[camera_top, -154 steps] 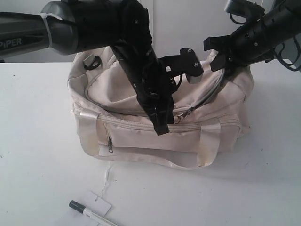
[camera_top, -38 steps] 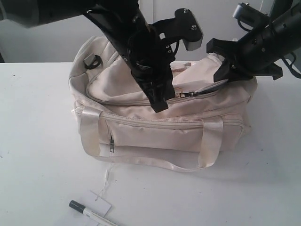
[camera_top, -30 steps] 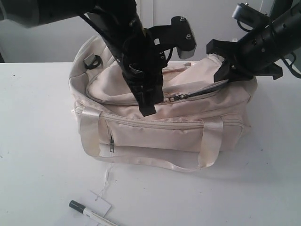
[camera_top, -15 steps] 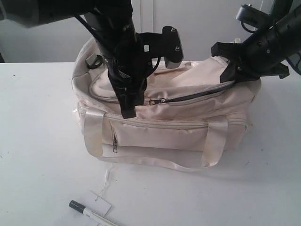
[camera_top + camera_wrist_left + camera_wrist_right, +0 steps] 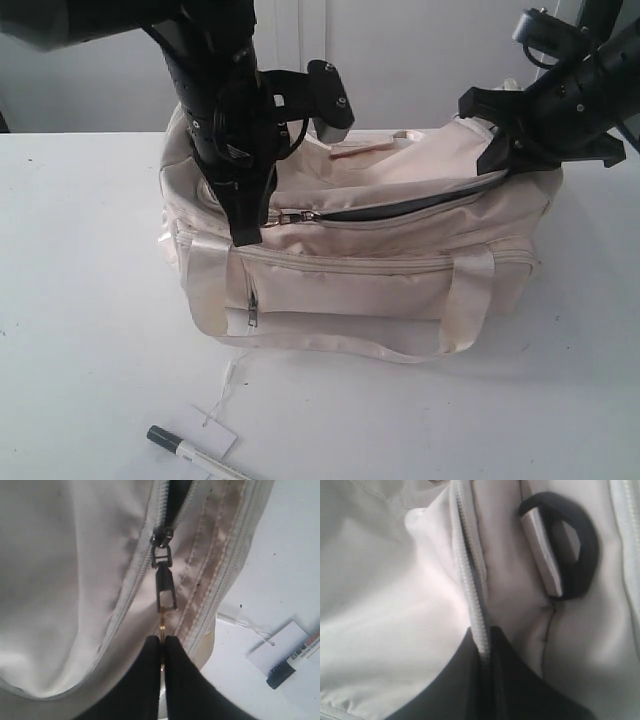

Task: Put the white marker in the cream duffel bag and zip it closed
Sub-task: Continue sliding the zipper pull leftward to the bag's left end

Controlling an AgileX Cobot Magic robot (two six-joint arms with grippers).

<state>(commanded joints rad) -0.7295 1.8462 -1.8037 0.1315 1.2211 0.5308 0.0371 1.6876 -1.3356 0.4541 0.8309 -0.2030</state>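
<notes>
The thin white dark-capped marker (image 5: 195, 455) lies before the cream fabric duffel bag (image 5: 380, 290); left claw (image 5: 163, 639) pinches its zip pull (image 5: 165, 587), right claw (image 5: 483, 634) its zipper edge (image 5: 467, 580).

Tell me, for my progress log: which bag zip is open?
The top zip, showing a dark gap; the front pocket zip below is shut.

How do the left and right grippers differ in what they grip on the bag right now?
The left gripper pinches the zip pull of the cream duffel bag, toward the bag's left end in the exterior view; the right gripper clamps the zip's edge at the opposite end, beside a black ring. The left gripper points down; the right gripper reaches in slanted from the side. Both are shut on the bag.
</notes>
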